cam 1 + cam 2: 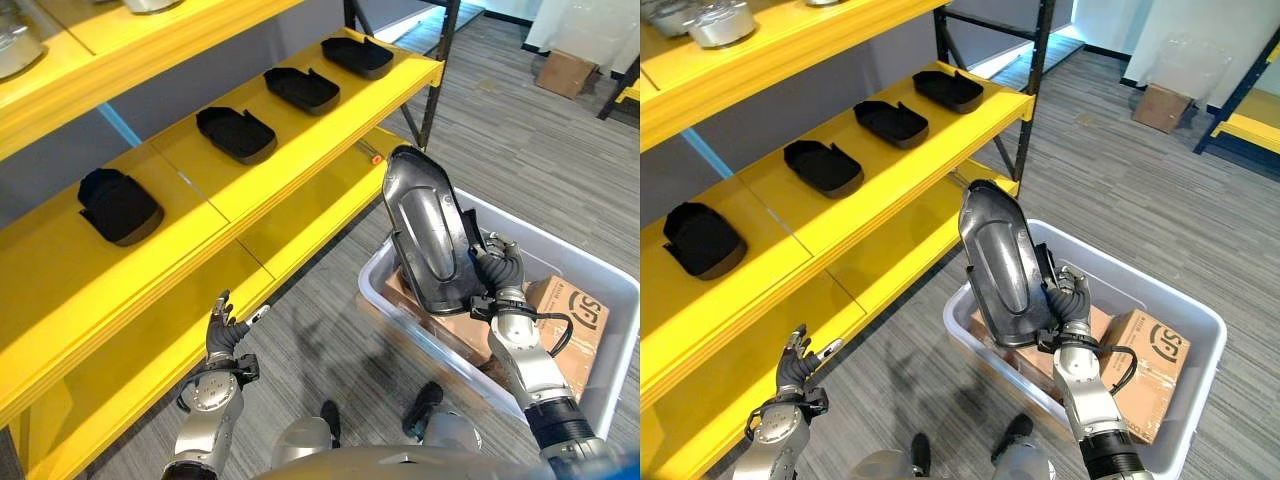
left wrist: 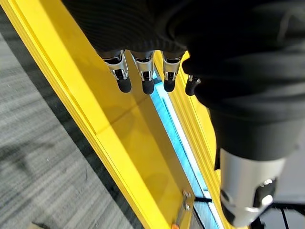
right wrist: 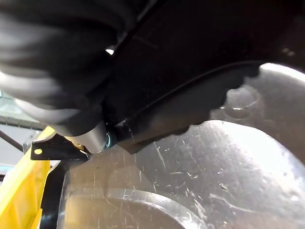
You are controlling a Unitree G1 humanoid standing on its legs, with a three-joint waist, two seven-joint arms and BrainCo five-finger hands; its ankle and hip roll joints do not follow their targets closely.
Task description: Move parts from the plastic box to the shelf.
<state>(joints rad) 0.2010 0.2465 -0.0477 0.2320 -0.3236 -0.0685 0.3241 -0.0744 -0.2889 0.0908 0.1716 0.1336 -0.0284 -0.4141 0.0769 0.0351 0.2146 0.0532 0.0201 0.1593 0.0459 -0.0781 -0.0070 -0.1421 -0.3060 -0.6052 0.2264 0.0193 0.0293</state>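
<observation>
Your right hand had its fingers curled around the lower edge of a glossy black moulded part, holding it upright and tilted above the near-left corner of the clear plastic box. The part's hollow, shiny face was turned toward the camera; in the right wrist view that scratched surface sat right against the hand. Inside the box, brown cardboard cartons lay beneath and beside the raised part. Your left hand hung low by the front edge of the yellow shelf's lower board, fingers loosely spread and holding nothing; in its wrist view the dark fingertips hovered over the yellow surface. On the middle board, four black parts lay in a row, well apart from one another.
</observation>
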